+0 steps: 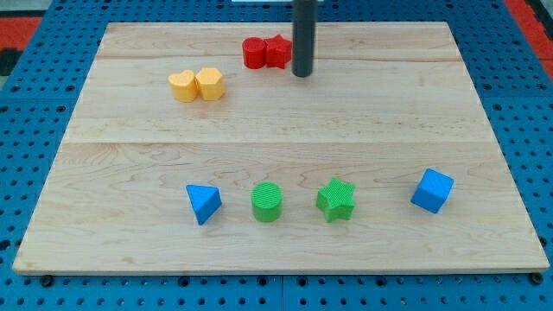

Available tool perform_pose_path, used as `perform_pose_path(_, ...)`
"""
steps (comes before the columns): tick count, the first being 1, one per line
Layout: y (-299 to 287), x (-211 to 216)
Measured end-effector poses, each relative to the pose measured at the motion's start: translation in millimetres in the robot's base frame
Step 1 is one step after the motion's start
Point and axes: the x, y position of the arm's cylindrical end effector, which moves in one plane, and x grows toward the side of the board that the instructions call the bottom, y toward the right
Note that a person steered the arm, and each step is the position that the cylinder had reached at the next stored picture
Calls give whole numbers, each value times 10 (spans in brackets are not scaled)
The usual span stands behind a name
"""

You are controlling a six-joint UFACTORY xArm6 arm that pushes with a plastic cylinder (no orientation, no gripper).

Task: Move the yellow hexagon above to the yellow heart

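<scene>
Pincer there is none: my tip (301,74), the bare end of a dark rod, rests just right of the red blocks (266,52), well apart from the yellow pair. At the view's left, the yellow heart block (182,85) touches the yellow hexagon block (210,83) on the pale wooden board (130,250). Because they touch, a careless push on the hexagon would likely drag the heart along.

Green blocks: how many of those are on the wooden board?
2. The green cylinder and the green star sit side by side, apart, near the view's bottom, between the blue triangle and the blue cube. Nothing seems to hide another.
</scene>
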Motion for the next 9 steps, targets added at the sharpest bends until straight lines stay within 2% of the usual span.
perform_pose_path(2,-759,524)
perform_pose_path(4,-1630,477)
perform_pose_path(5,-1190,465)
perform_pose_path(6,-995,336)
perform_pose_path(8,-1445,97)
perform_pose_path(9,-1475,-19)
